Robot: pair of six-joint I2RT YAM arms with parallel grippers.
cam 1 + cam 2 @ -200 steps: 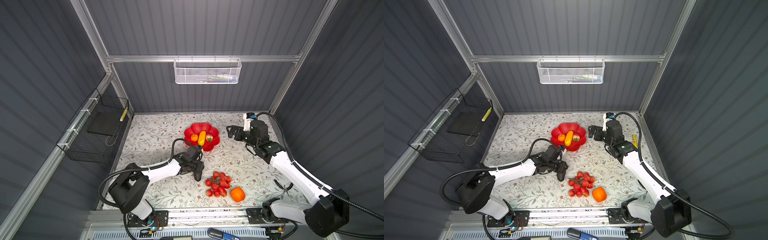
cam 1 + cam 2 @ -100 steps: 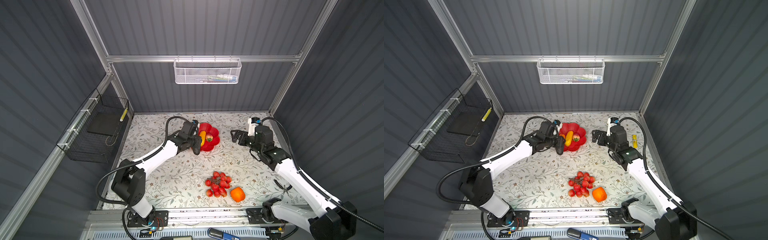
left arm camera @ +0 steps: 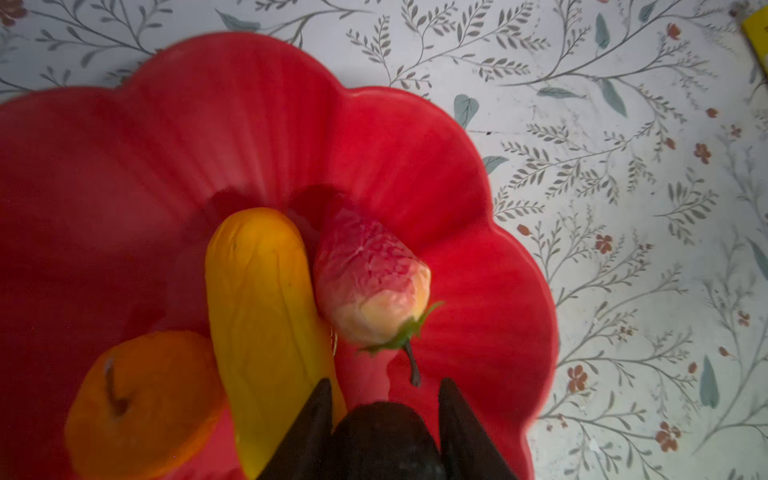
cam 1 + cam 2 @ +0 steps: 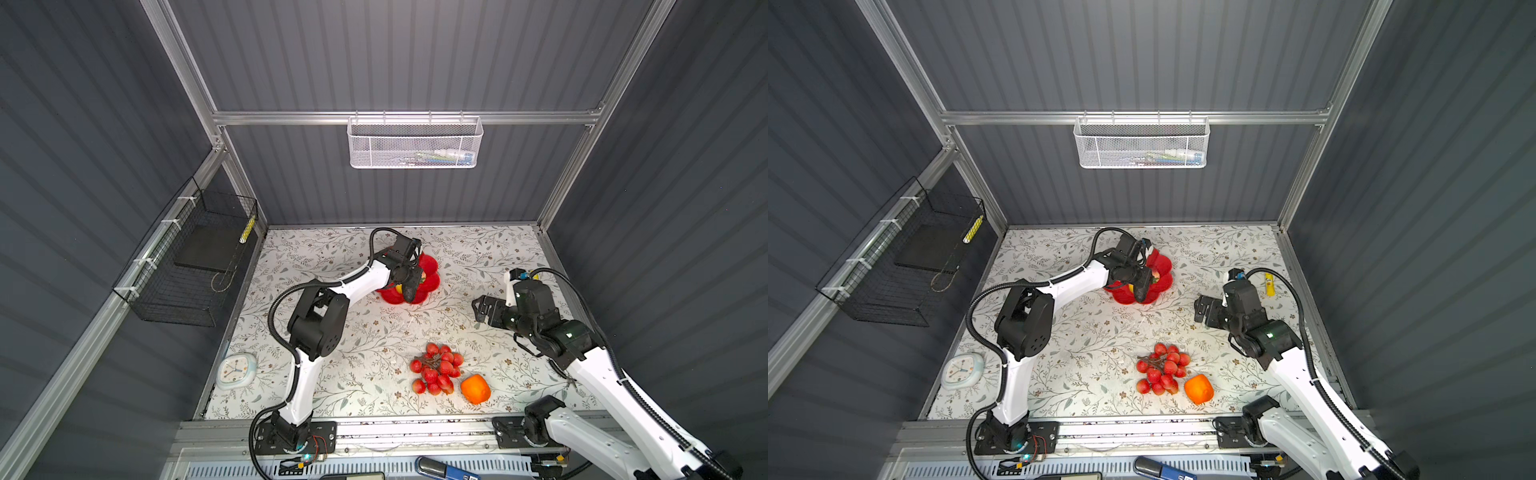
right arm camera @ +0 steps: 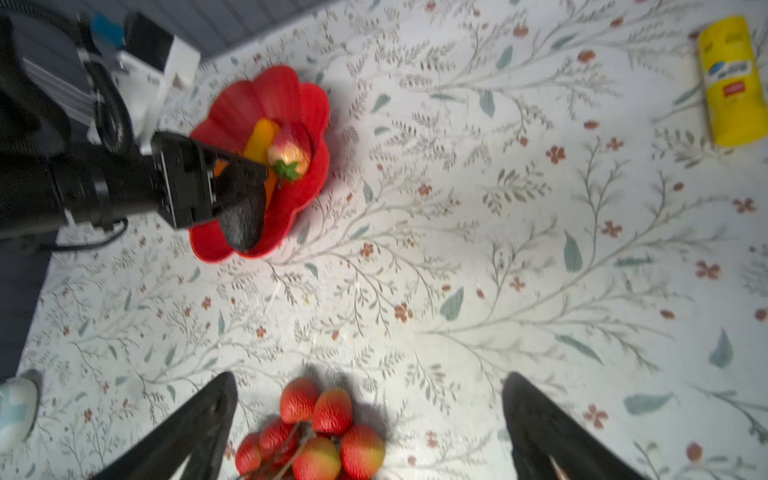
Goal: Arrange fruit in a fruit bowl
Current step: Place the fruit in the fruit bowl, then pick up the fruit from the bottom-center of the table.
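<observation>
The floral tabletop (image 4: 365, 332) fills the lower middle of both top views. Two white-and-black arms reach over it. The left claw (image 3: 385, 390) is clamped on one dark rough avocado (image 5: 245, 224) above the lower edge of the fruit bowl (image 4: 430, 266); whether the avocado touches the bowl cannot be told. The right claw (image 4: 1202, 309) stands wide with nothing in it, at the right of the frame and well apart from the bowl. There are two baskets: a black wire basket (image 4: 187, 270) at the left wall and a white mesh basket (image 4: 415, 143) at upper centre, its contents too small to read. The one red scalloped bowl sits just below the frame's centre. One bunch of red berries (image 4: 436, 368) lies at lower centre right. One pale clock (image 4: 235, 370) lies at lower left, its face too small to read. One large orange (image 4: 475, 389) lies just beside the bunch. Three pieces lie in the bowl: a long yellow fruit (image 3: 262, 311), a small orange (image 3: 141, 407) against one side of it and a strawberry (image 3: 370, 278) against the other. One yellow tube (image 5: 731, 83) carries a blue-and-red label, too blurred to read.
</observation>
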